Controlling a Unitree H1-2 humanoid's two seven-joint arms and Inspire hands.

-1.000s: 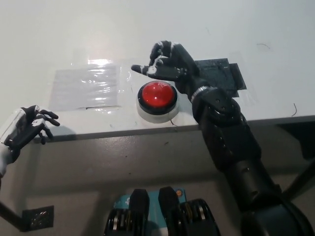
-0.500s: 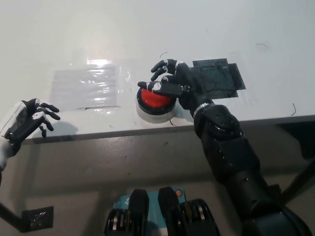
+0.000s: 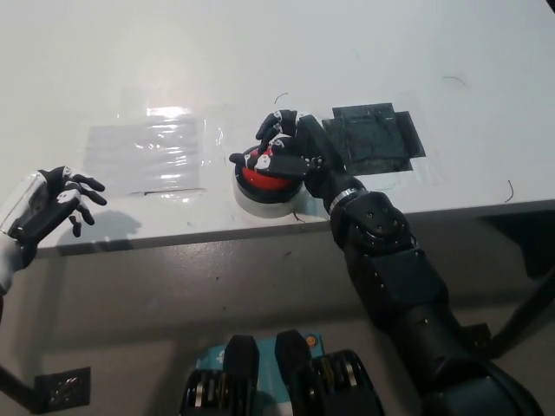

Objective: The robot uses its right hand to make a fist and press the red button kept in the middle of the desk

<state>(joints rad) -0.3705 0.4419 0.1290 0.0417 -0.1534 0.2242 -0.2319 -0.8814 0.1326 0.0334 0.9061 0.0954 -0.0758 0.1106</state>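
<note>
Black right hand (image 3: 286,149), fingers curled into fist, sits on round red button (image 3: 265,176) near front edge of white desk (image 3: 260,52); white left hand (image 3: 48,208) hovers over desk's front-left edge w/ fingers loosely curled.

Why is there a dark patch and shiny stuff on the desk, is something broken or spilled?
Nothing looks broken or spilled. The dark patch is flat and taped down beside the red button, and the shiny clear sheet lies flat too. The right hand sits curled on the button; the left hand hovers loosely curled over the desk's edge.
</note>
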